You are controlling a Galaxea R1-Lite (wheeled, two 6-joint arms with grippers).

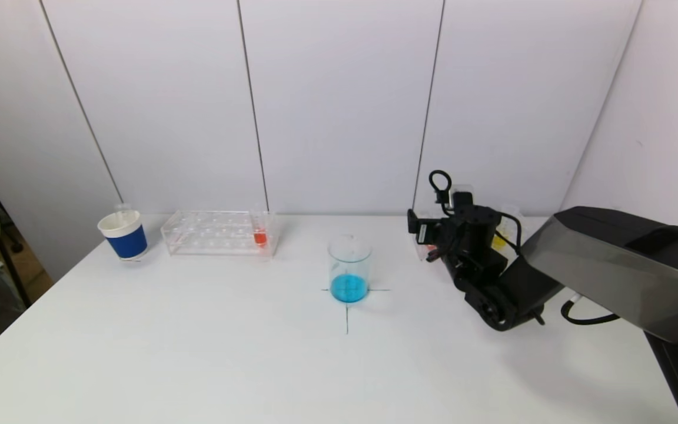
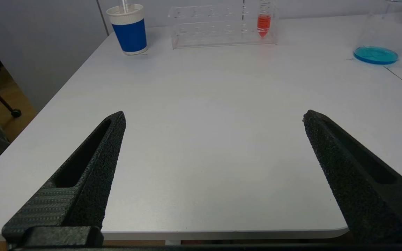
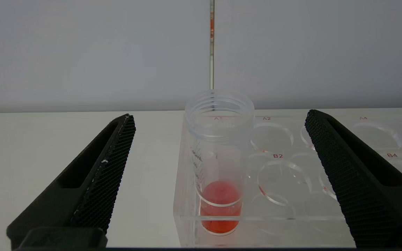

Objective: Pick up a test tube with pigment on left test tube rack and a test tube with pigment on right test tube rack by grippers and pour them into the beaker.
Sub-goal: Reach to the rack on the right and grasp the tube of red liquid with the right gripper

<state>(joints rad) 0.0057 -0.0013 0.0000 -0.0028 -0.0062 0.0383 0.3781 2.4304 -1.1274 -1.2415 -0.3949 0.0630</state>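
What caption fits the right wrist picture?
Open right gripper lined up on a red tube in the rack.

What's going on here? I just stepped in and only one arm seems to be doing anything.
The right gripper is lined up at the right test tube rack, fingers open on either side of a tube of red pigment, not yet gripping it. The left gripper hangs open over the near table edge, holding nothing. The left rack keeps its red tube, and the beaker between them holds blue liquid.
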